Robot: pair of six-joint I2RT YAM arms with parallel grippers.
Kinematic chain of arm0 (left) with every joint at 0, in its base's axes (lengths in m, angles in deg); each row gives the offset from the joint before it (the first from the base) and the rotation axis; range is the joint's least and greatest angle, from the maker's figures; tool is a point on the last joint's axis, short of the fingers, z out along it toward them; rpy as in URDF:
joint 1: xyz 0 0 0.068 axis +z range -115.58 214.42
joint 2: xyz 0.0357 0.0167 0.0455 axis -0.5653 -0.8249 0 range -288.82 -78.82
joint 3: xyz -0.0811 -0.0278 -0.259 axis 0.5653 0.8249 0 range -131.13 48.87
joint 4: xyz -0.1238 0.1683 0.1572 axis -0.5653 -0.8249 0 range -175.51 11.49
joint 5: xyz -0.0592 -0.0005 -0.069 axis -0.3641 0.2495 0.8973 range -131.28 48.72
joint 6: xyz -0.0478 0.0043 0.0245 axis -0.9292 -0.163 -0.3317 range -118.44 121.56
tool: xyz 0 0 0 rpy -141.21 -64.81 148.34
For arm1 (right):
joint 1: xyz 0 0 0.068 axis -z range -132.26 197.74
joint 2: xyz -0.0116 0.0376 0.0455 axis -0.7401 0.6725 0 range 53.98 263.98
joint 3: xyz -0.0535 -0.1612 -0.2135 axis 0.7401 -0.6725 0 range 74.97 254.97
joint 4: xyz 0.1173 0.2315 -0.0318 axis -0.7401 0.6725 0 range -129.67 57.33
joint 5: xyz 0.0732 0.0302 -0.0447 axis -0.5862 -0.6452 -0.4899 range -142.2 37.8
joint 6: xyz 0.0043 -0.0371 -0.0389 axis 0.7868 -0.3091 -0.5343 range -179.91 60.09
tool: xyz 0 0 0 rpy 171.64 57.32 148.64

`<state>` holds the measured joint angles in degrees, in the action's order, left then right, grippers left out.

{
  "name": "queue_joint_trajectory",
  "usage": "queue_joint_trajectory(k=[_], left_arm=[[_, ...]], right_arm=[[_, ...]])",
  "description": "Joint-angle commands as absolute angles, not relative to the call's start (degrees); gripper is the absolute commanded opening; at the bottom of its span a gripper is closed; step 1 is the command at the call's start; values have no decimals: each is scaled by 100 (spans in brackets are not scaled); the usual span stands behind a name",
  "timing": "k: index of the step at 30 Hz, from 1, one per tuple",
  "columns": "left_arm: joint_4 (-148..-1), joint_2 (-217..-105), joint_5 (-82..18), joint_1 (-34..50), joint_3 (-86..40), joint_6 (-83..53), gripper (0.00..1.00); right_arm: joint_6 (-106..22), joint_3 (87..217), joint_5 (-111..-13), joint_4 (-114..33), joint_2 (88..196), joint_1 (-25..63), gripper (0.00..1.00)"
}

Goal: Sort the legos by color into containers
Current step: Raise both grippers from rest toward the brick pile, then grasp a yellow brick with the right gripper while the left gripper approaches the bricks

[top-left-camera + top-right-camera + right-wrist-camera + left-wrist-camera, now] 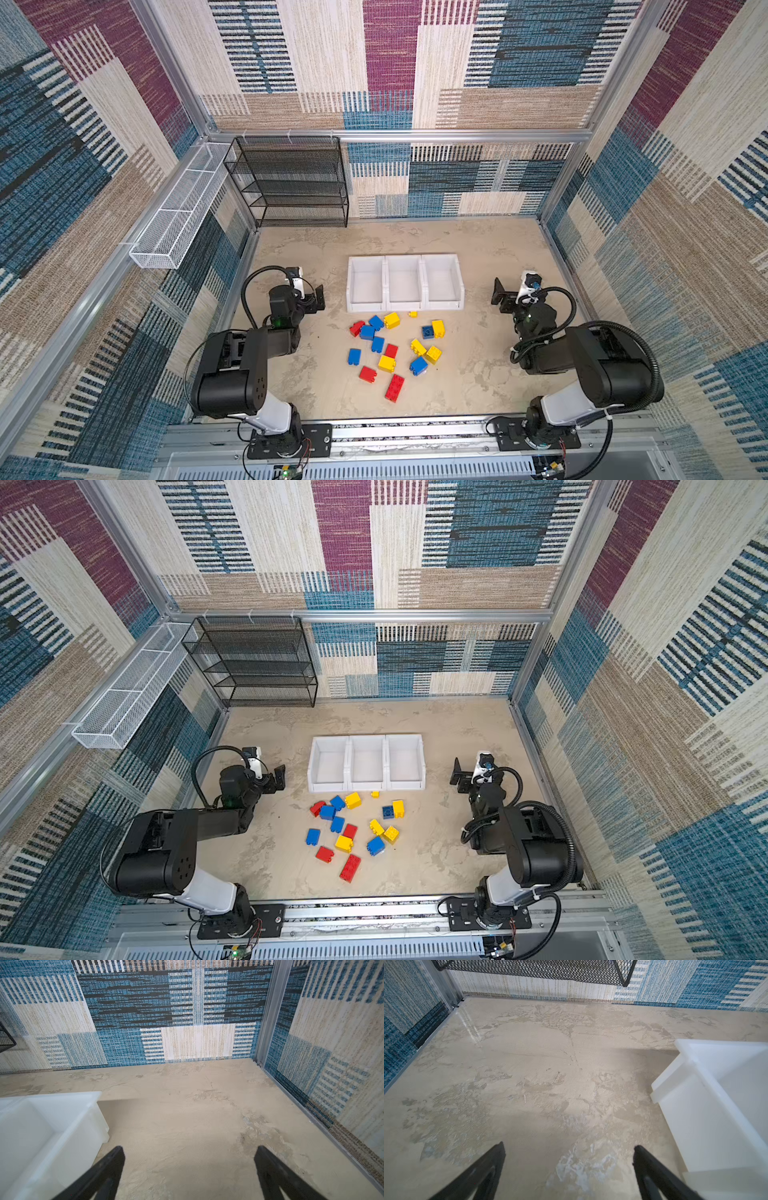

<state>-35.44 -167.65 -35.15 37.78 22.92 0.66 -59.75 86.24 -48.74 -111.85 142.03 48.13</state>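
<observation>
The left pincer (pixel 569 1146) is seen with its jaws spread wide apart above the bare bench (pixel 529 1084), and nothing is gripped. The right pincer (pixel 190 1148) is likewise held apart and unloaded. Three white containers (pixel 405 306) are set side by side in a row between the two pincers. The legos (pixel 377 344), red, blue and yellow, are scattered on the bench just beside the containers, on the robot's side, apart from both pincers.

White bin (pixel 685 1118) cut off, L wrist view; tiny yellow bit (pixel 412 314) too small to ID.
</observation>
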Motion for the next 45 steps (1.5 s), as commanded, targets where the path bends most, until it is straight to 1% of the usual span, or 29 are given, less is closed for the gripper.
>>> queue_joint_trajectory(k=[1,25,31,32,33,34,37,39,42,45], left_arm=[[-3399,-16730,-3513,3783,2312,192,99],[-3439,-16767,-3521,3785,2269,191,99],[-3469,-16578,-3606,3777,2306,167,99],[-3840,-16318,-3697,3776,2232,141,99],[-4742,-15942,-3789,3776,2013,41,99],[-5610,-15614,-3873,3774,1711,-90,99],[-7307,-14970,-4096,3706,1027,-650,99],[-7944,-14624,-4311,3596,919,-1106,99],[-8752,-14055,-4267,3398,933,-1411,99],[-9345,-13409,-3656,3136,1054,-1460,99]], right_arm=[[-5968,8639,-4906,-11445,14195,4809,100],[-5949,8650,-4896,-11411,14210,4809,100],[-5967,8624,-4906,-11422,14122,4809,100],[-5989,8684,-4935,-11233,13963,4809,100],[-6038,8852,-4942,-10620,13672,4770,100],[-6001,9169,-4963,-9743,13388,4717,100],[-5813,10065,-5221,-7583,12827,4500,100],[-5656,10457,-5058,-6466,12510,4105,100],[-5245,10815,-4896,-5094,12047,3447,100],[-4681,10997,-4680,-3872,11718,2814,100]])
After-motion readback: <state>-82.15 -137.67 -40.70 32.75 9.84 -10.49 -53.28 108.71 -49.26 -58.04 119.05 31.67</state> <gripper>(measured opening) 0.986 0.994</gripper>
